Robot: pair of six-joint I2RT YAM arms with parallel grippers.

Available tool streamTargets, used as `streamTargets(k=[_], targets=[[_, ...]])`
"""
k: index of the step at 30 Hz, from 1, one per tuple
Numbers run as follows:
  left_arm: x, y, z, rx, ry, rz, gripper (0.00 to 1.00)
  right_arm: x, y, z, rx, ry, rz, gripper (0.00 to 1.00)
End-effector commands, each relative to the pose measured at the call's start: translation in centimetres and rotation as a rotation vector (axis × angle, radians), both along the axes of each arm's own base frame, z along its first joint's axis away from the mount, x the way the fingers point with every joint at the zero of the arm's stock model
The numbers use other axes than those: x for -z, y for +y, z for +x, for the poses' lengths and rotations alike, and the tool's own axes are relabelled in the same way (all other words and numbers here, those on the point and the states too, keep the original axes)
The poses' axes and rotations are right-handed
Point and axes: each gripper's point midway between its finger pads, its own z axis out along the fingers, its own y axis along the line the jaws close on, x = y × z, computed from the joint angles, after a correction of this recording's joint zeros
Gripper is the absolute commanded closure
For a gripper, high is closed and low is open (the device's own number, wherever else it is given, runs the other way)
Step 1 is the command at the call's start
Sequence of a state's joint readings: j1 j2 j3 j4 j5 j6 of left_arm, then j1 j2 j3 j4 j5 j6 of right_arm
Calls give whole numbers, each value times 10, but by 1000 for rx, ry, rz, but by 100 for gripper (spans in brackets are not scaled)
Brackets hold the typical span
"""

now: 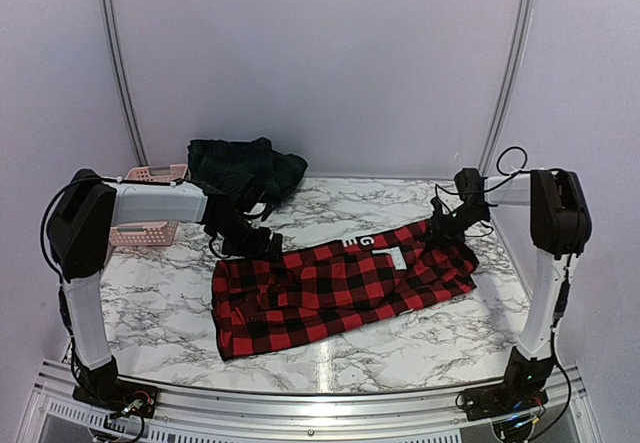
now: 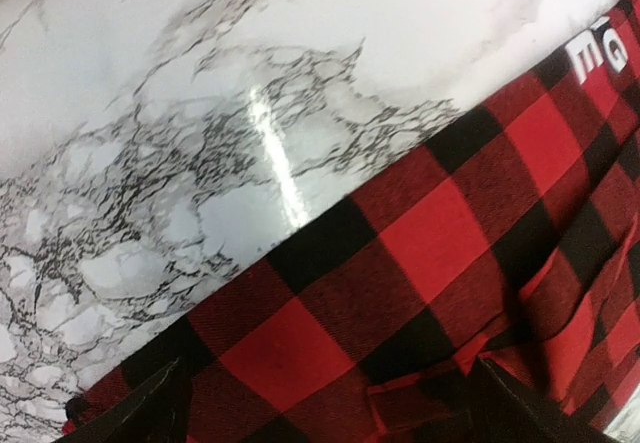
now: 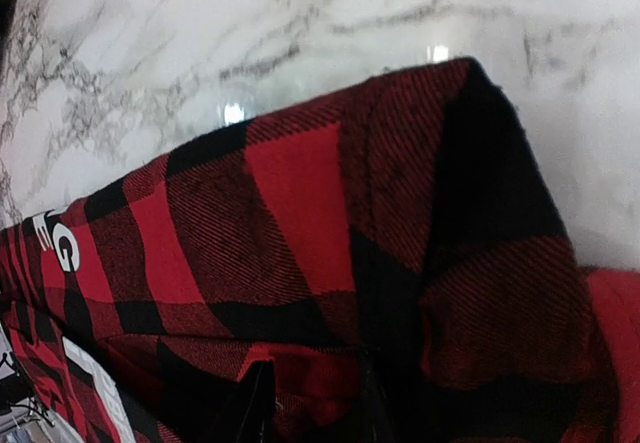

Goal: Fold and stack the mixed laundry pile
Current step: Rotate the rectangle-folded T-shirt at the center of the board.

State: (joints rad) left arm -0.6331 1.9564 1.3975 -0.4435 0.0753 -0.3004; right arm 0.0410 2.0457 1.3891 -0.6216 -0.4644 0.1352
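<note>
Two arms reach inward over a white marble-patterned table (image 1: pixel 150 303); between them a red-and-black checked garment (image 1: pixel 340 288) lies spread and rumpled across the middle, a soft cloth of large squares; white capital letters (image 1: pixel 361 239) reading "E G" show at its far edge, just beside a small white label (image 1: pixel 396 257) too small to read; a dark green plaid piece (image 1: pixel 245 168) is heaped at the back left, touching a pink perforated basket (image 1: pixel 152 174); the left gripper (image 1: pixel 262 246) sits at the garment's far left corner and the right gripper (image 1: pixel 440 228) at its far right corner. From the left wrist, the checked twill weave fills the lower right against glossy veined marble; the letters "G E" appear at the upper right edge; the left gripper's dark fingers (image 2: pixel 140 413) are spread wide, with flat cloth lying between them. From the right wrist, a raised fold of the garment bulges toward the camera; "G" and part of "E" show at the left; the right gripper's fingers (image 3: pixel 252 403) stand narrow, pinching red cloth between them.
</note>
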Motion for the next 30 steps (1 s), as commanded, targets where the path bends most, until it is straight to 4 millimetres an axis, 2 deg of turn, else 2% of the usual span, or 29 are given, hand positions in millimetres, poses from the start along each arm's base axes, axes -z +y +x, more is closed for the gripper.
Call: streamTargets(k=[1,3,5,6,8,9,11,14,16,19,24,27,30], targets=[[17,40,-10,-88,44,88,1,39,-10,46,42,-19,-80,70],[26,55,-19,-125,76,102,1,37,8,73,11,-55,-52,71],[30,57,-33,-106,110,84,1,18,35,106,-46,-130,-12,71],[29,52,-41,-63,117,74,1,2,49,120,-71,-171,-1,70],[19,40,-56,33,86,77,1,-45,72,145,-105,-274,44,69],[8,35,-60,74,54,69,1,-72,80,155,-106,-330,68,68],[-12,30,-58,83,9,41,1,-123,89,164,-105,-425,112,66],[-42,27,-36,65,-99,46,1,-171,83,154,-88,-495,112,61],[-56,29,-15,36,-166,89,1,-180,78,140,-77,-490,97,60],[-53,21,9,58,-173,149,1,-171,76,109,-59,-435,101,60],[-35,3,35,138,-184,207,2,-124,70,51,-26,-293,70,61],[-17,0,41,172,-174,254,7,-91,64,21,2,-214,61,64],[5,0,38,190,-143,288,8,-56,57,2,18,-154,30,65]])
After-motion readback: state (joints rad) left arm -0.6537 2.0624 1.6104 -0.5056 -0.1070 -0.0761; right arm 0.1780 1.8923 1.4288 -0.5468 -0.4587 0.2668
